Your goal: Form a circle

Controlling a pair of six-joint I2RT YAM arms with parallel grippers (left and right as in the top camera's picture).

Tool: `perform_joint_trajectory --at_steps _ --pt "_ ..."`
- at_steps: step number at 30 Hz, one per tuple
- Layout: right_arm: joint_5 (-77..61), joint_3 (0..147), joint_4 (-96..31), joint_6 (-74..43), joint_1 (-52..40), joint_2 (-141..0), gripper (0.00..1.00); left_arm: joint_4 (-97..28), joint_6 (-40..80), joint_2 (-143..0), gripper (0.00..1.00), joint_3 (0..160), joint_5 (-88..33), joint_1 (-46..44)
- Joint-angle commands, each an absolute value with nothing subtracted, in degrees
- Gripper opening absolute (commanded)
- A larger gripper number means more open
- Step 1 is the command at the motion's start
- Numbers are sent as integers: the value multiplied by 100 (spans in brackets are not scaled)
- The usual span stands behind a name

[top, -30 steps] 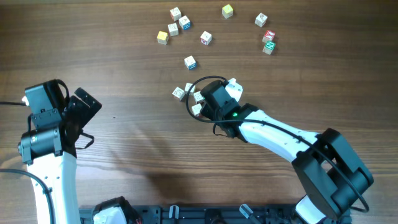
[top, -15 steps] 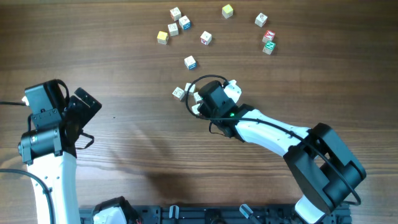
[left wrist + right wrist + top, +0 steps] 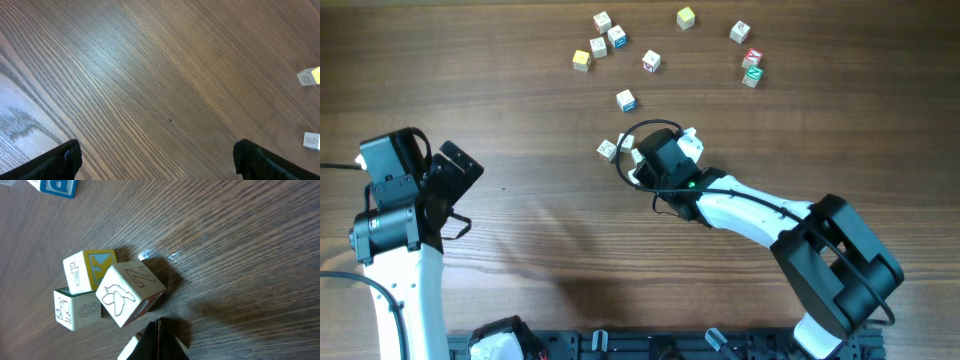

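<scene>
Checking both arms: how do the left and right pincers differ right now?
The left pincer is open; the right pincer is shut. The left pincer is well apart from the cube cluster; the right pincer's tip is right beside it. Both hold nothing.

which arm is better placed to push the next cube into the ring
Right: the right gripper, shut, sits beside the cube cluster; the left gripper, open, hangs far from it.

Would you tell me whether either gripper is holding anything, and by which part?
Nothing is held. The right gripper is shut and empty, its tip beside the Z cube; the left gripper is open over the table.
</scene>
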State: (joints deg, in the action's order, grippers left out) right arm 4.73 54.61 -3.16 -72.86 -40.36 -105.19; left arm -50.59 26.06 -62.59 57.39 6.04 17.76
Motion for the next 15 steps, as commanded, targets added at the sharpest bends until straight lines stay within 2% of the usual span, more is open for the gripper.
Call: perform_joint_trajectory --at_steps 1,15 --pt "375 5441 -252 -7345 -4066 -10641 5 -5048 2659 -6263 100 5739 537 1806" --pt "294 5441 -43 -7037 -4064 -10639 4 -5048 2659 -6263 100 5739 537 1806"
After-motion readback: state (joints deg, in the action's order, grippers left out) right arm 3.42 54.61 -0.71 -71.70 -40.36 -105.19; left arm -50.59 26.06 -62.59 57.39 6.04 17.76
